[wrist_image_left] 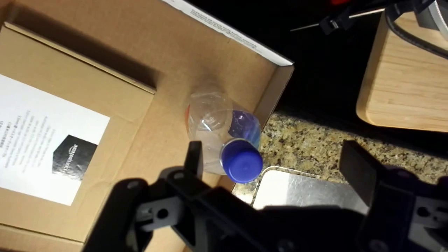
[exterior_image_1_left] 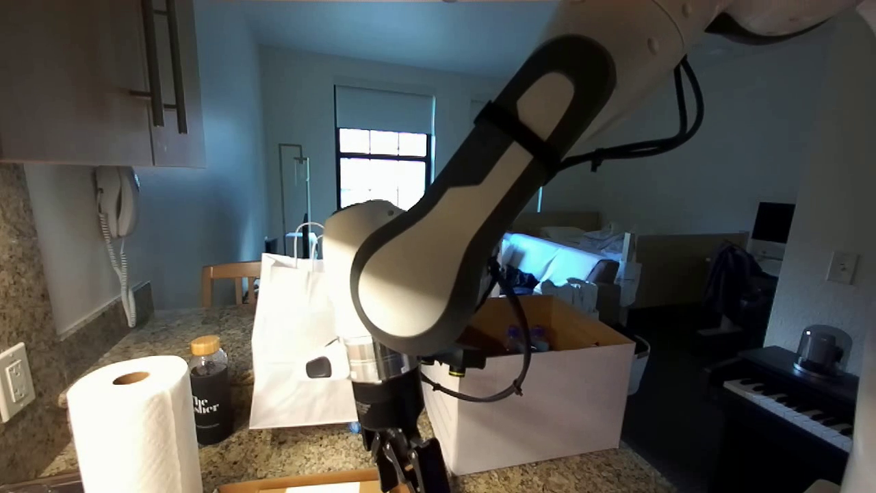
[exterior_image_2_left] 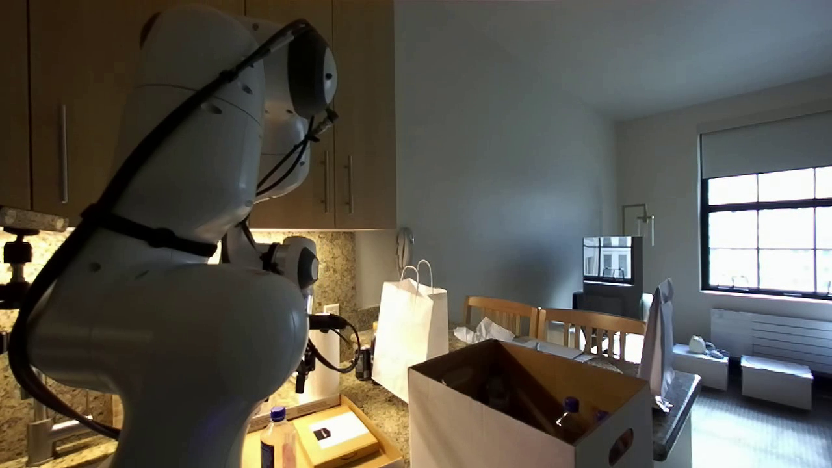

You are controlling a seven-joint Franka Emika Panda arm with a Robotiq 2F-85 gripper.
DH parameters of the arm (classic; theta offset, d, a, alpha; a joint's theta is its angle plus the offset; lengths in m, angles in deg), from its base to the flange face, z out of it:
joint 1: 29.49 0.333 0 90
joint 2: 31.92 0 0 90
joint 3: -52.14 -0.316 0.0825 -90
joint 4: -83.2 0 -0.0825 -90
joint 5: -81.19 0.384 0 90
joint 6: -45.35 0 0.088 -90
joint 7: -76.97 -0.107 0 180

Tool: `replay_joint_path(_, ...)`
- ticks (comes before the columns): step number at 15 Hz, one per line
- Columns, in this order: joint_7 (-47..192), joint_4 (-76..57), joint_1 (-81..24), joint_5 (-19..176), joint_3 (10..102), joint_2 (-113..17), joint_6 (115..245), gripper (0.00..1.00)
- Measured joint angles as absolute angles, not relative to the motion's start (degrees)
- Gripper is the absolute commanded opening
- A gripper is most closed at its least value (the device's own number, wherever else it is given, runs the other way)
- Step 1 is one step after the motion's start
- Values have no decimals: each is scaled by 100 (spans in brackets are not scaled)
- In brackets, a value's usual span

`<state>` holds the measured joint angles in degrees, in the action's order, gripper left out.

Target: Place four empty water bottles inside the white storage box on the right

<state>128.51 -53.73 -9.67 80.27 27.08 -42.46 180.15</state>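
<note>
Here 1 clear plastic bottle [wrist_image_left: 220, 131] stands on matte cardboard [wrist_image_left: 206, 52]

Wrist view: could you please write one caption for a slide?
Open gripper near a blue-capped bottle standing in a shallow cardboard tray.

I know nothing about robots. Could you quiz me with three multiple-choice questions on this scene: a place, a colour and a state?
1. Where is the water bottle in the wrist view?
A. In the white storage box
B. In the shallow cardboard tray
C. In the paper bag

2. What colour is its cap?
A. Orange
B. Green
C. Blue

3. How is the gripper?
A. Open, holding nothing
B. Shut, holding nothing
C. Shut on the bottle

1 B: an exterior view shows it in the tray beside a flat box.
2 C: the wrist view looks down on the cap's blue top.
3 A: its fingers stand wide apart, gripping nothing.
</note>
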Motion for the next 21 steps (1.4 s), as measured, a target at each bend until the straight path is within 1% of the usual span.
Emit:
replay_joint_path(11, 12874, -5003, -967, 7955, 2682, -5040, 18391, 100)
replay_joint_path(12, 12874, -4954, -967, 7944, 2682, -5101, 18391, 75)
replay_joint_path(13, 12874, -4913, -967, 7931, 2682, -5157, 18391, 74)
replay_joint_path(21, 12873, -4720, -969, 7566, 2694, -5424, 18390, 20)
